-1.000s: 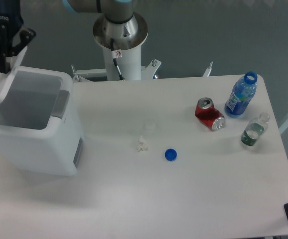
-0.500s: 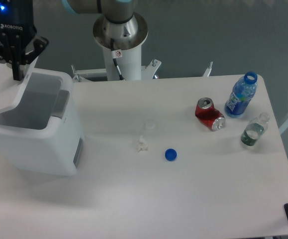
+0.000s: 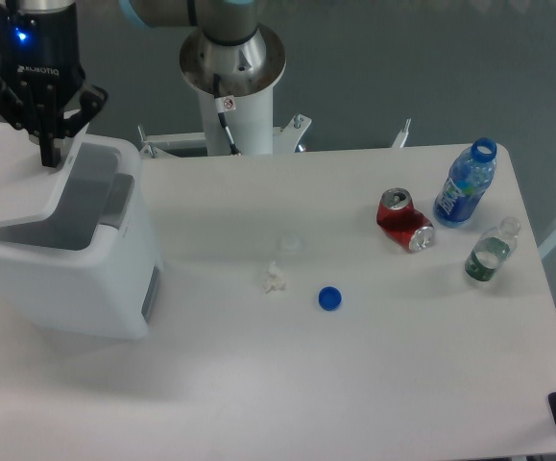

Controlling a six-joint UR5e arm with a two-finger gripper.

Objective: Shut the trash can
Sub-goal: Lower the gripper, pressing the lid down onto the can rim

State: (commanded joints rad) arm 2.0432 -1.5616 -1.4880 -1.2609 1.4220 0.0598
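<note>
The trash can [image 3: 85, 279] is a large white bin at the left of the table. Its flat white lid [image 3: 13, 182] slopes down over the opening, leaving a gap on the right where the grey inside shows. A grey latch tab [image 3: 117, 200] sits on the can's right rim. My gripper [image 3: 49, 154] hangs point-down over the far right corner of the lid, its black fingers together and the tips touching the lid's edge. Nothing is held between them.
A crushed red soda can [image 3: 404, 220], a blue open bottle [image 3: 467, 184] and a small clear bottle [image 3: 490, 252] stand at the right. A blue cap [image 3: 330, 299] and a white crumpled scrap [image 3: 276, 279] lie mid-table. The arm's white pedestal [image 3: 234, 86] rises behind.
My gripper has moved to the right and slightly down, and the lid has swung lower over the opening, covering more of the can than a second ago.
</note>
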